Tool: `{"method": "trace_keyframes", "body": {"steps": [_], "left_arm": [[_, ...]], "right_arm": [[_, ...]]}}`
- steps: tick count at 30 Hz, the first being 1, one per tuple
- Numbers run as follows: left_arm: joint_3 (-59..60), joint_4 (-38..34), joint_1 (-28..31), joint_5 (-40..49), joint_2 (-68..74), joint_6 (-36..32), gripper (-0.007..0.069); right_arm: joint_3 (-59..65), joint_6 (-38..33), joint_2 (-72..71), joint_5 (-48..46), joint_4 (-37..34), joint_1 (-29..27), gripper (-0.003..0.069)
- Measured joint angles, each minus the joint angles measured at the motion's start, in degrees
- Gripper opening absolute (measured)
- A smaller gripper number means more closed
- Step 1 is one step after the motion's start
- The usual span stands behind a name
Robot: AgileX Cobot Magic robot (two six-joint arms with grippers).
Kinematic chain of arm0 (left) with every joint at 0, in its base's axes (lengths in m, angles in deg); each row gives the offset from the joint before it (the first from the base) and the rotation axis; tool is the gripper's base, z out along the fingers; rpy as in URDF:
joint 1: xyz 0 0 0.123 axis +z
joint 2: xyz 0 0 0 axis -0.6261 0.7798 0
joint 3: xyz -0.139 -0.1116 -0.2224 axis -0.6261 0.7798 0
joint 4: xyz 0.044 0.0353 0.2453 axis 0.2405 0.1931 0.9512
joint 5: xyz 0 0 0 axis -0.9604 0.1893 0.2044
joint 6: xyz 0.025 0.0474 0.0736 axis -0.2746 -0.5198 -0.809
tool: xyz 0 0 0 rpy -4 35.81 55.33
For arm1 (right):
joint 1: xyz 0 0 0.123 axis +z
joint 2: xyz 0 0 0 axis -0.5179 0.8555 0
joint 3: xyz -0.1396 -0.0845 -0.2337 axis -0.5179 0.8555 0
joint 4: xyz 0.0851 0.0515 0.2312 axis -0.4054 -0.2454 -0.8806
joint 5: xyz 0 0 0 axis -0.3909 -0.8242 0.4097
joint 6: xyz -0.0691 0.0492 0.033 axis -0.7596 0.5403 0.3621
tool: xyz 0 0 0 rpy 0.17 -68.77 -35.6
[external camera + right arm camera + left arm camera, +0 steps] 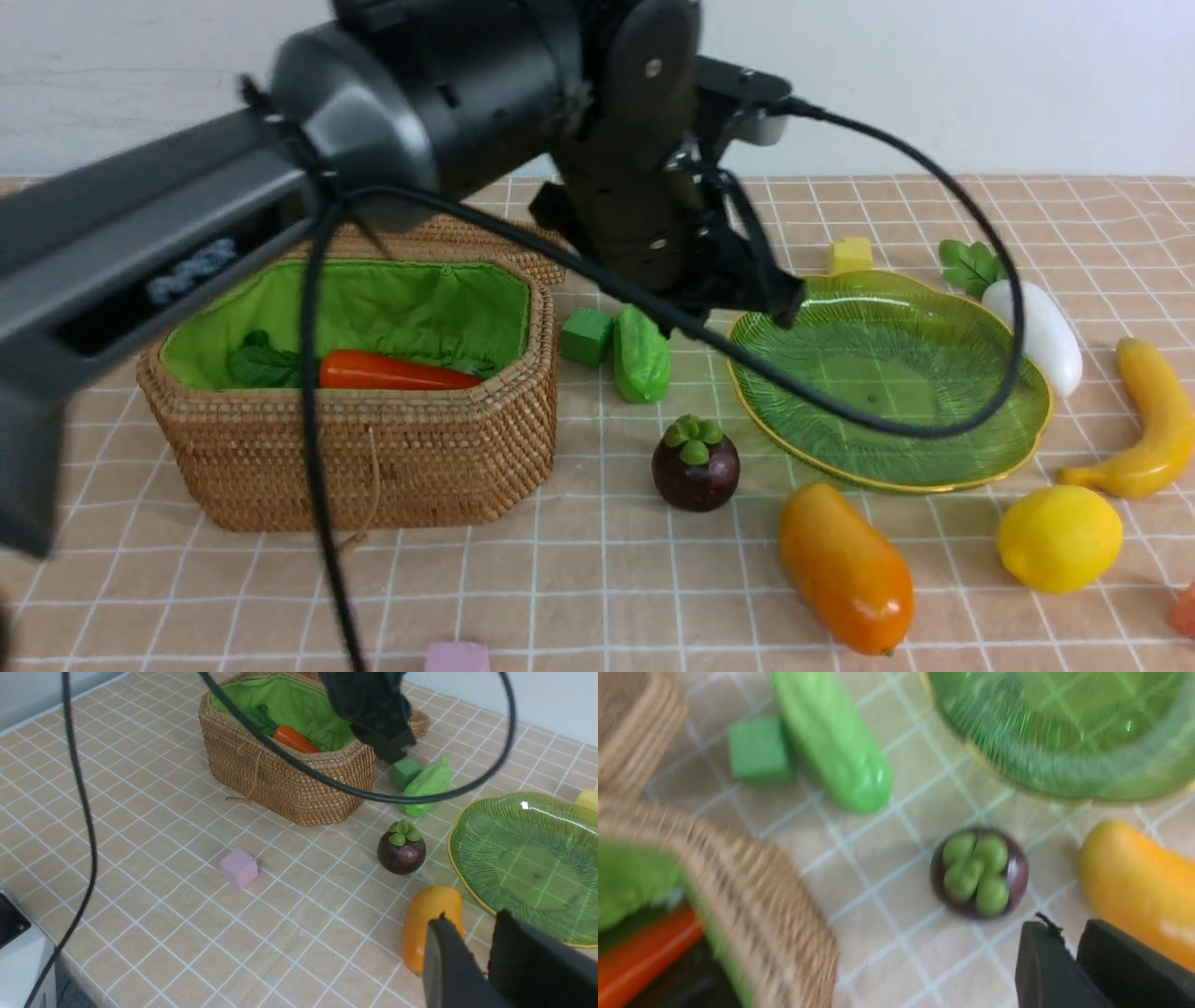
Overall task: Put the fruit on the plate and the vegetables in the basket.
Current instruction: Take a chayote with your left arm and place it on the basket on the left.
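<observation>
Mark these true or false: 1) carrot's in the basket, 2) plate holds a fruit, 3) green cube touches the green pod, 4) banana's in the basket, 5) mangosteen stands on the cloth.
1) True: the carrot lies in the basket.
2) False: the plate holds nothing.
3) True: the green cube sits against the green pod.
4) False: the banana lies on the cloth beyond the plate.
5) True: the mangosteen stands on the cloth, cap up.

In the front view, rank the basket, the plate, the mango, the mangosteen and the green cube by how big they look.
1. basket
2. plate, partly hidden by the arm and cable
3. mango, though it lies nearer the camera, which enlarges it
4. mangosteen
5. green cube, farther back, yet clearly the smallest
</observation>
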Motion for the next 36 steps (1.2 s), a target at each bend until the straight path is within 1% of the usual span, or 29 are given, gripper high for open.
{"method": "trace_keyframes", "body": {"steps": [3, 4, 5, 8, 11, 13, 18, 23, 28, 36], "left_arm": [[-8.71, 3.32, 0.00, 3.27, 7.35, 1.32, 0.0173], [-10.02, 3.67, 0.00, 3.67, 8.56, 1.47, 0.0188], [-14.23, 6.82, 0.00, 4.62, 12.59, 3.24, 0.0244], [-20.17, 13.37, 0.06, 5.10, 19.38, 9.83, 0.0384], [-21.20, 18.91, 0.06, 3.45, 22.97, 15.28, 0.0478], [-21.39, 20.22, 0.10, 1.33, 24.15, 17.21, 0.0510], [-21.52, 20.82, 0.17, -2.10, 26.32, 18.36, 0.0531], [-21.52, 20.63, 1.05, -2.52, 27.96, 18.99, 0.0533], [-21.52, 20.63, 3.33, -3.74, 29.58, 21.18, 0.0533], [-21.52, 19.72, 3.57, -4.32, 31.76, 21.36, 0.0533]], "right_arm": [[0.00, 0.04, 0.00, -1.06, 0.00, 0.00, 0.0160], [0.00, 0.04, 0.00, -1.18, 0.00, 0.00, 0.0160], [0.00, 0.28, 0.00, -1.95, 0.00, 0.00, 0.0160], [0.00, 0.58, 0.00, -2.62, 0.00, 0.00, 0.0160], [0.00, 0.69, 0.00, -2.72, -0.10, 0.00, 0.0160], [0.00, 0.75, 0.00, -2.86, -0.25, 0.00, 0.0162], [0.00, 0.91, 0.00, -3.72, -0.52, 0.00, 0.0165], [0.00, 0.91, 0.00, -4.43, -0.52, 0.00, 0.0168], [0.00, 0.91, 0.00, -4.74, -0.52, 0.00, 0.0171], [0.00, 0.91, 0.00, -4.74, -0.52, 0.00, 0.0175]]}}
